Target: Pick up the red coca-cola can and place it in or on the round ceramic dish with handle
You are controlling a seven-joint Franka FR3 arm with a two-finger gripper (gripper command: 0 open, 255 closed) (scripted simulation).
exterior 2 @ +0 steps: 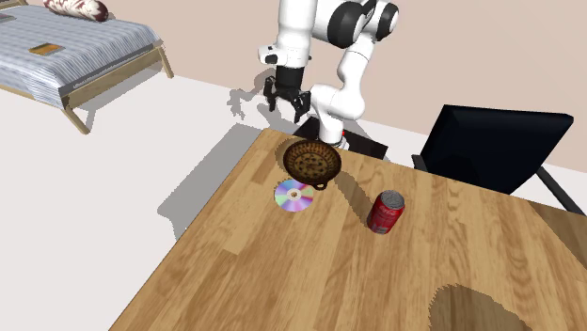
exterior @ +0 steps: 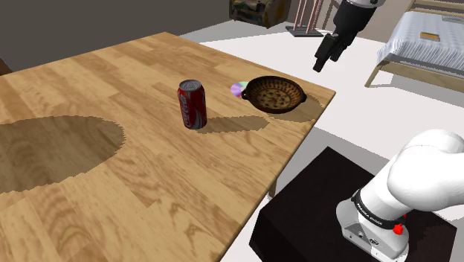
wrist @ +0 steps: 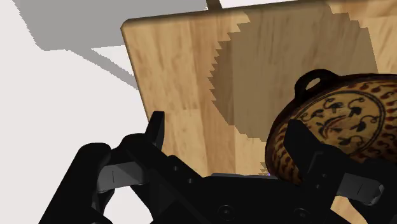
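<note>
the tool [exterior: 328,53] is seen raised high, its fingers spread with nothing between them, just off the edge of the tabletop [exterior: 111,171] near the patterned dish [exterior: 275,94]. the red can [exterior: 193,104] stands upright on the tabletop, well apart from the tool, on the far side of the dish and a shiny disc [exterior: 238,89]. the reach is best made over the dish, clear of its rim, with the fingers lowered astride the can's middle.

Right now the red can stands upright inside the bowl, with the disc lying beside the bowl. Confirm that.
Not right. The can does stand upright, but on the table, apart from the bowl, not inside it; the bowl is empty. The disc does lie beside the bowl. The shoulder view shows this.
</note>
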